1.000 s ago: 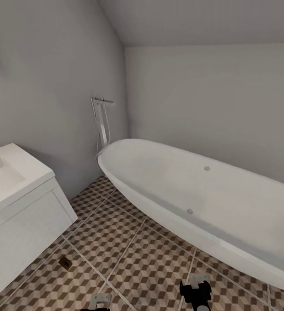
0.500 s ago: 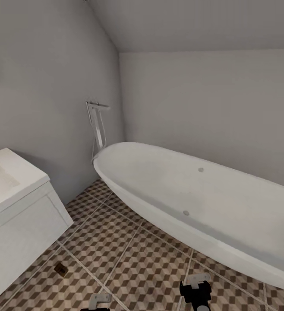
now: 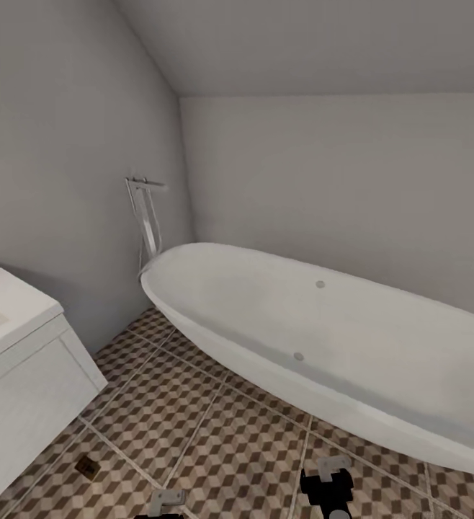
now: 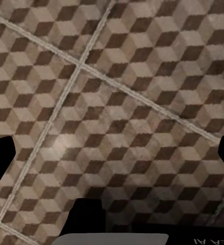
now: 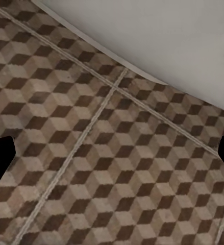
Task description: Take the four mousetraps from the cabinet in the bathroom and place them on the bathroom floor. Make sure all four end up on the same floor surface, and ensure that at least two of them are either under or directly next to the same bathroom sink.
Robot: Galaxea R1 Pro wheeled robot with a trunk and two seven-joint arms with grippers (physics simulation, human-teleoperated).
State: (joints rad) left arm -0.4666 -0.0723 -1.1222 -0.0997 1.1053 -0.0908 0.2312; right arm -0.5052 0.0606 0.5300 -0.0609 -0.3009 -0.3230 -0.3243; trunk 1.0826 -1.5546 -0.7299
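Note:
One small dark brown mousetrap [image 3: 87,467] lies flat on the cube-patterned bathroom floor [image 3: 215,432], just in front of the white vanity [image 3: 28,389] that carries the sink. Only a corner of the sink top [image 3: 3,306] is in the picture, at the left edge. My left gripper [image 3: 166,501] and right gripper [image 3: 329,481] hang low over the tiles at the bottom edge. In the wrist views the left gripper [image 4: 112,158] and right gripper [image 5: 112,158] are open, with bare tiles between their dark fingertips. No cabinet other than the vanity is in view.
A long white oval bathtub [image 3: 323,339] runs from the middle to the right, with a tall chrome floor tap [image 3: 145,216] at its far end by the grey wall. Its white side [image 5: 168,35] is close to the right gripper. Open tiles lie between vanity and tub.
The whole head view has slid left and slightly down, so the camera has turned right. The vanity now shows less of its top. The mousetrap and both grippers have not visibly moved.

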